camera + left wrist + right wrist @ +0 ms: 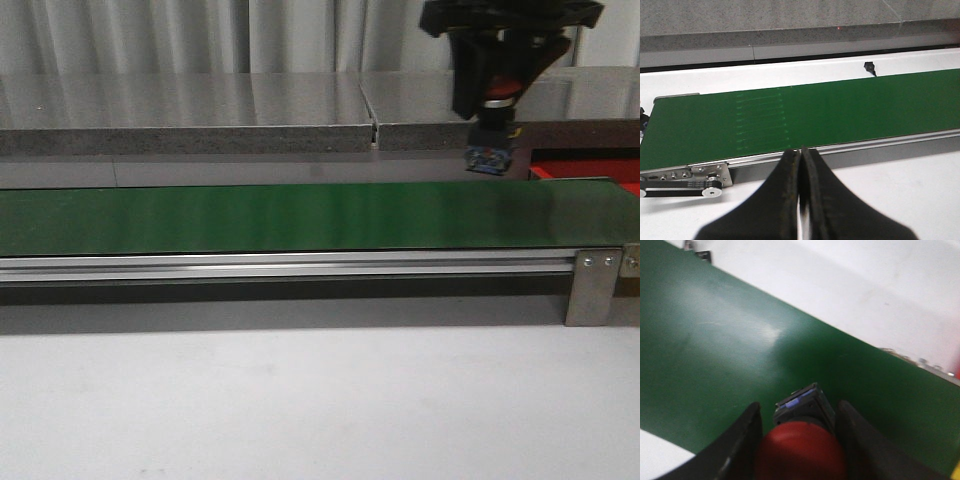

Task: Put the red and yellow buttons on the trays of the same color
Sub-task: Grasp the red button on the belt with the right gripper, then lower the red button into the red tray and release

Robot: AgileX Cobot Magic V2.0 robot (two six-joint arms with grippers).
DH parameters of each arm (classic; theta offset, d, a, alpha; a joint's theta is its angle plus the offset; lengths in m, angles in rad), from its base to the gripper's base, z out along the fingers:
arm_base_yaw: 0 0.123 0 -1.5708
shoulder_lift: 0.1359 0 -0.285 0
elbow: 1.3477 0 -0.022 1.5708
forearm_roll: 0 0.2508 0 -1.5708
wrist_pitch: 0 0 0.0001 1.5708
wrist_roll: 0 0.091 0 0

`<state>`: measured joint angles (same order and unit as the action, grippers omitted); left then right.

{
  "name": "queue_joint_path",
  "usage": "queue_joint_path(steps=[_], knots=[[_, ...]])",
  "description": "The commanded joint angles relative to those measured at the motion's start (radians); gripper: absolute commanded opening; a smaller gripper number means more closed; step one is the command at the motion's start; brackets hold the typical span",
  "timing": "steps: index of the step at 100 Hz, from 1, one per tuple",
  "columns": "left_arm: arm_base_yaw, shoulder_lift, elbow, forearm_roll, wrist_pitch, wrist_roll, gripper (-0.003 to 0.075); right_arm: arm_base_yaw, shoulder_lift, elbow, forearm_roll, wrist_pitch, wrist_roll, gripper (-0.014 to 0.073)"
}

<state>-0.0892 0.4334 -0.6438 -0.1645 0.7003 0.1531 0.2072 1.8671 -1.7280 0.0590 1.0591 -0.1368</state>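
Right gripper (490,115) is clamped on a red button (801,450), fingers (742,440) against both sides of the red cap, dark body pointing down. It hangs above the green belt (300,215), clear of it, near the red tray (590,172). Left gripper (801,165) has jaws pressed together, holding nothing.

A red-capped button (492,125) hangs cap-up above the green belt's right end; red tray (585,172) lies just beyond.
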Motion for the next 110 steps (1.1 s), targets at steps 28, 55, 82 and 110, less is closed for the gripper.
queue_joint_path(steps=[28,55,82,110], knots=[[-0.008,0.01,-0.024,-0.016,-0.072,0.001,-0.0019,-0.271,-0.066,-0.029,-0.016,-0.087,0.065,0.0214],[-0.008,0.01,-0.024,-0.016,-0.072,0.001,-0.0019,-0.4,-0.011,-0.029,-0.015,-0.146,0.112,0.0214],[-0.008,0.01,-0.024,-0.016,-0.072,0.001,-0.0019,-0.413,0.068,-0.029,-0.007,-0.229,0.13,0.0214],[-0.008,0.01,-0.024,-0.016,-0.072,0.001,-0.0019,-0.413,0.14,-0.029,0.009,-0.276,0.152,0.0214]])
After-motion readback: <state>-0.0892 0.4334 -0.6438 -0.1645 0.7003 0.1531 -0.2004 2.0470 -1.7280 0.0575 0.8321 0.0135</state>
